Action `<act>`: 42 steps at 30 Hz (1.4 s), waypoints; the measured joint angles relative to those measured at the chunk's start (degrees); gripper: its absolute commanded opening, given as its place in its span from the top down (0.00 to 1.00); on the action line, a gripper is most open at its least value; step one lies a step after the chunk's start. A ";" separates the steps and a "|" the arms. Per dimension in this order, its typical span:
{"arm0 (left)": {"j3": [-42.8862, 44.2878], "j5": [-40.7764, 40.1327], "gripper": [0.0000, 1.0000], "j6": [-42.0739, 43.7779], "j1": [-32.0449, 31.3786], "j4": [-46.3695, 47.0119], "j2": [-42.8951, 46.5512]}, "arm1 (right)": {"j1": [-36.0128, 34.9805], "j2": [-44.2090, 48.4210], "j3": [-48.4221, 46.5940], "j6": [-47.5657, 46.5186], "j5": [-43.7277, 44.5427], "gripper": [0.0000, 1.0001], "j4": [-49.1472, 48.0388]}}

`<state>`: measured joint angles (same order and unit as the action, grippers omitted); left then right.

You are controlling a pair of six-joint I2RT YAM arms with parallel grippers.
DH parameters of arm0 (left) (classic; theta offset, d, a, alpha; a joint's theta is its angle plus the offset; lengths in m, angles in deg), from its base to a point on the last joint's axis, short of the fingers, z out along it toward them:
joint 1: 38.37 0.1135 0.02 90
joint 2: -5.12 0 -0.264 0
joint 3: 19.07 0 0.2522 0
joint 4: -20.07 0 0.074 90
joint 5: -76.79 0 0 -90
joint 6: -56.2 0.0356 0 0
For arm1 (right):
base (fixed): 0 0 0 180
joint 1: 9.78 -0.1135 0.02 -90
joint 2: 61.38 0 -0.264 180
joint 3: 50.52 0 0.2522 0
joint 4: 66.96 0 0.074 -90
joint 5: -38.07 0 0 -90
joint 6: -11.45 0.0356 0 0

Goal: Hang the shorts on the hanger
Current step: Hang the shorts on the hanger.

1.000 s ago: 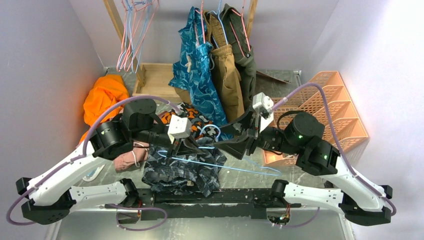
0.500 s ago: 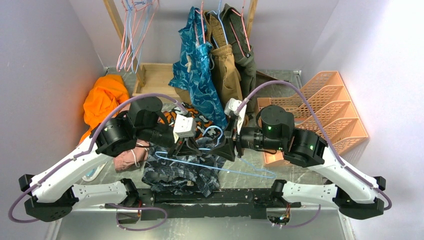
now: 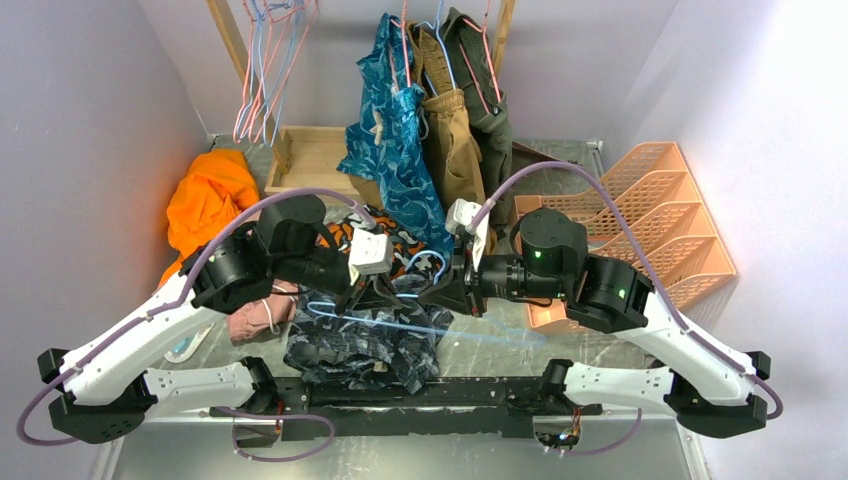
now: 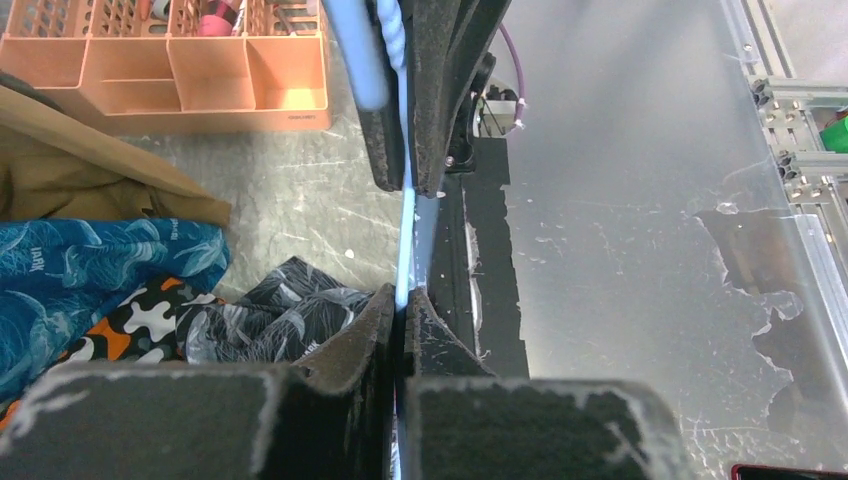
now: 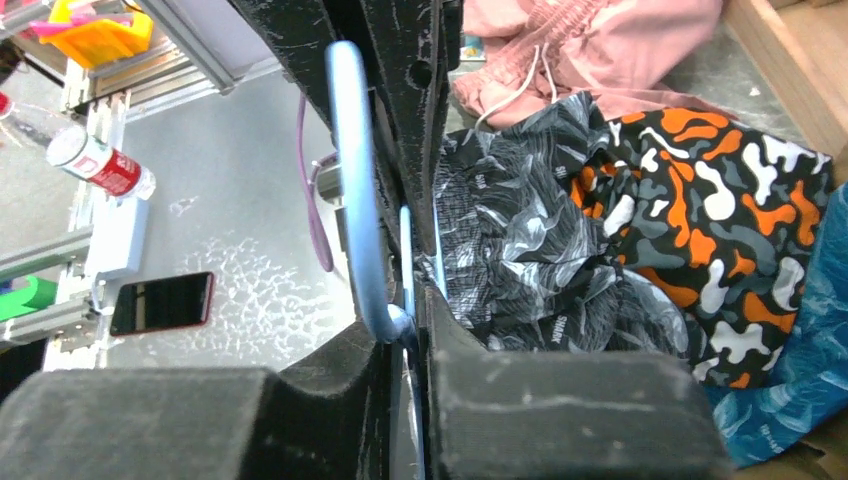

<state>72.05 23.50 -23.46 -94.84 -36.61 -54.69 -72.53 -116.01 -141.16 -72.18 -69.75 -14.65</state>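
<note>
While both arms meet over the middle of the table [image 3: 400,462], entries go view by view.

Top external: my left gripper [image 3: 375,292] and my right gripper [image 3: 440,290] face each other nose to nose. The light-blue wire hanger [image 3: 470,333] runs between them, its long bar slanting toward my right. The charcoal leaf-print shorts [image 3: 355,345] lie crumpled on the table under the hanger, near the arm bases, with no part threaded on the wire. The black-orange-white shorts [image 3: 345,232] lie just behind them and a pink garment [image 3: 250,320] just to their left. Teal patterned shorts [image 3: 395,140] hang at the back. A peach slotted organiser [image 3: 670,215] sits at far right.

Left wrist: my left gripper [image 4: 400,305] is clenched on the hanger [image 4: 405,240], the pads pressed together with the blue wire pinched between them. My right gripper [image 4: 405,185] comes in from the top of the view on the same wire. The shorts [image 4: 270,320] lie below and to one side, touching the blotchy pair [image 4: 130,320].

Right wrist: my right gripper [image 5: 412,315] is pinched onto the thin blue wire (very little gap shows beside it). The hanger's curved hook [image 5: 345,150] rises just beside my right fingers. The shorts [image 5: 510,240] lie heaped on the table beyond the jaws, apart from the wire.
</note>
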 measured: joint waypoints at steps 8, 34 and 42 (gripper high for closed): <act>-1.90 -8.63 0.00 -3.48 0.00 2.23 1.81 | -0.04 2.19 3.52 0.37 3.34 1.00 -2.80; -16.39 -43.47 0.01 -77.24 0.00 -35.36 22.62 | -0.04 9.31 18.18 1.29 6.86 1.00 -9.11; -22.14 -42.73 0.04 -76.56 0.00 -36.41 16.59 | -0.04 10.23 18.18 0.20 5.42 1.00 -8.50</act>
<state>49.91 -19.23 -100.02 -94.84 -73.02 -38.10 -72.57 -105.78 -122.98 -71.98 -64.33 -23.16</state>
